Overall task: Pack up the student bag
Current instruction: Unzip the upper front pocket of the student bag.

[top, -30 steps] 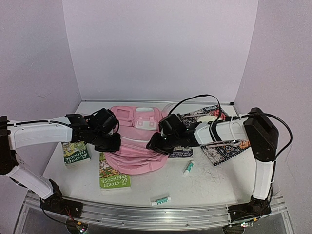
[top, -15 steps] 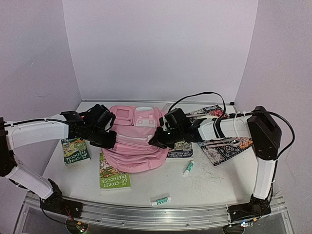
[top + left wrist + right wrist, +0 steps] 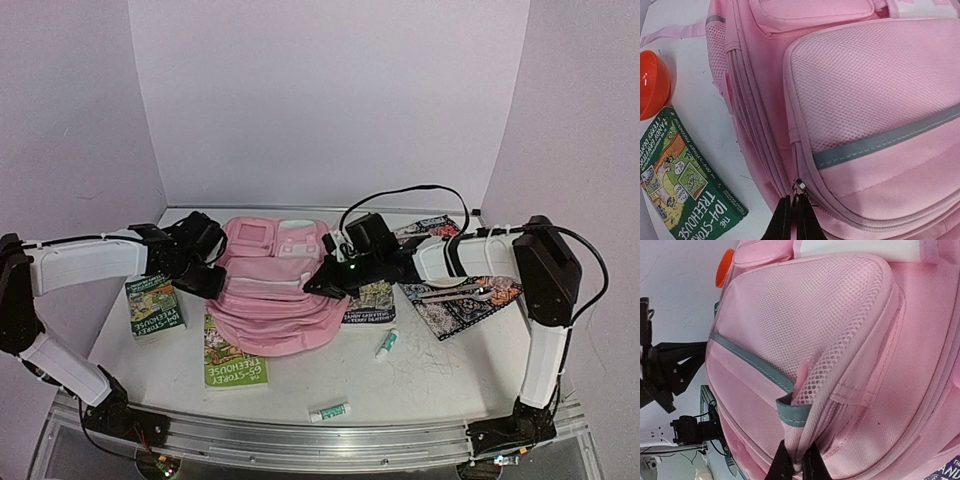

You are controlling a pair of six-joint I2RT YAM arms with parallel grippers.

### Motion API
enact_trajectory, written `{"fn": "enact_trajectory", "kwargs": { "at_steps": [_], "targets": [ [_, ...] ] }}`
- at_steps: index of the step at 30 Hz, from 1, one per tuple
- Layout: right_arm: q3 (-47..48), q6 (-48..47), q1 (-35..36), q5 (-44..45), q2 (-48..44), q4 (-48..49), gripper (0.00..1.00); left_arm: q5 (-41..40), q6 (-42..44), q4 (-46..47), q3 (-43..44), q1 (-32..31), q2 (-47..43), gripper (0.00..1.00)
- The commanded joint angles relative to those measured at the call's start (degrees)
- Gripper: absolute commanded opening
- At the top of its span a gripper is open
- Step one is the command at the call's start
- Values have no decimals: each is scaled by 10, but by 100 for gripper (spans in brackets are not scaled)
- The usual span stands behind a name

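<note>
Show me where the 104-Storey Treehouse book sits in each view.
Top external: the 104-Storey Treehouse book lies just left of the student bag.
Left wrist: the book fills the bottom left corner, beside the bag.
Right wrist: not clearly in it.
Shared landmark: the pink bag itself.

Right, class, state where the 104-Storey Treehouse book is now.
The 104-Storey Treehouse book lies flat at the left of the top view, just left of the student bag, with the 65-Storey Treehouse book nearer on its right.
</note>
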Motion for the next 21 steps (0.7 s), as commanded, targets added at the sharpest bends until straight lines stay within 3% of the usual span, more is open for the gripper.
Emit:
{"fn": "enact_trajectory", "kwargs": {
  "at_steps": [1,11,16,21],
  "targets": [
    [33,-68,-3,-95,-18,-44,0,-99,47,36,18,47,20,1],
    [66,-111,-3,-169,-8,-83,0,22,140,157,3,100,22,16],
    [81,-122,-4,-151,0,-94,0,55,176,157,-10,102,-9,39],
    [113,-126,-5,-128,25,-95,0,87,191,146,-36,101,-59,54]
  ]
}}
